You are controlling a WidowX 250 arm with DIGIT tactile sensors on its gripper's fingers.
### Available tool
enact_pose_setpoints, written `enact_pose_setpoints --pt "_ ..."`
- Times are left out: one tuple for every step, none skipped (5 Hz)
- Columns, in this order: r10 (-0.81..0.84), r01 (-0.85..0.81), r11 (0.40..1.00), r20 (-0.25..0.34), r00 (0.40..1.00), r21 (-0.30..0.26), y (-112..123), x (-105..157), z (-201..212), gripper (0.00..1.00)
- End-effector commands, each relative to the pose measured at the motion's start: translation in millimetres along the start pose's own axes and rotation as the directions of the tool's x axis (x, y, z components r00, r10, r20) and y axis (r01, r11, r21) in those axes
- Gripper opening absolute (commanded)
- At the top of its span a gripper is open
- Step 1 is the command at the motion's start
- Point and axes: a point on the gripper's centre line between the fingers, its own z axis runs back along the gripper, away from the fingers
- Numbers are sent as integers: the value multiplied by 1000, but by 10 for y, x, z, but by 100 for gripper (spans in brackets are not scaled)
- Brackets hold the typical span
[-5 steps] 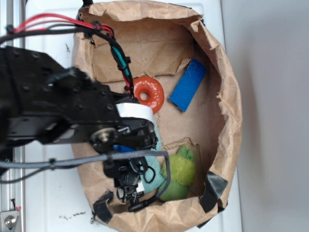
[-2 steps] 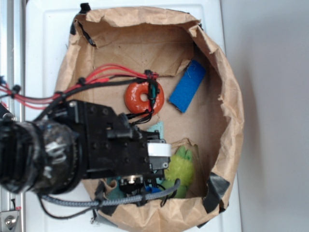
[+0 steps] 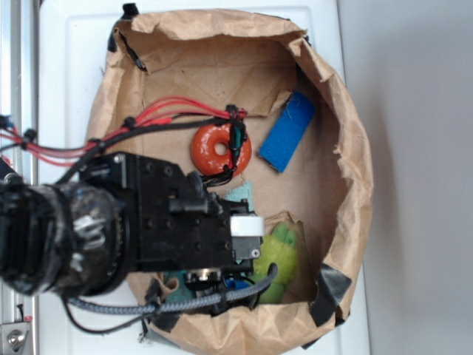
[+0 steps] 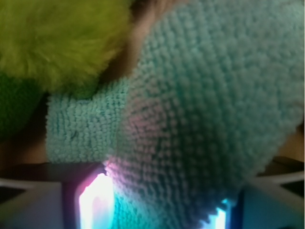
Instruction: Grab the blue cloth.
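Your fingers (image 4: 157,210) sit at the bottom of the wrist view, with the blue cloth (image 4: 209,109) bunched up between them; they look clenched on it, though contact is blurred. Keep the squeeze firm and lift straight up, so the green plush toy (image 3: 278,255) just beside the cloth stays down. Farther off lie the orange ring (image 3: 219,149) and blue block (image 3: 289,131) in the paper-lined bin (image 3: 353,170). No readable writing anywhere.

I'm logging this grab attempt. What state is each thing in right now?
blue cloth: bunched up between the end effector's fingers, mostly hidden under the arm in the exterior view.
end effector: down in the bag, closed on the cloth.
green plush toy: lying beside the cloth.
orange ring: flat, crossed by cables.
blue block: flat, untouched.
paper bag: open, crumpled.
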Motion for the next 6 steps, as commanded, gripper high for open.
enact_pose_setpoints --pt "156 -162 986 117 981 50 452 296 635 0" --pt "227 -251 960 181 957 126 685 369 870 0" --pt "254 -280 948 176 951 148 879 393 1211 0" --pt "245 -274 950 181 952 151 924 313 1547 0" --pt "254 -275 951 153 955 141 927 295 1769 0" --pt "239 -255 964 167 956 79 921 240 1917 0"
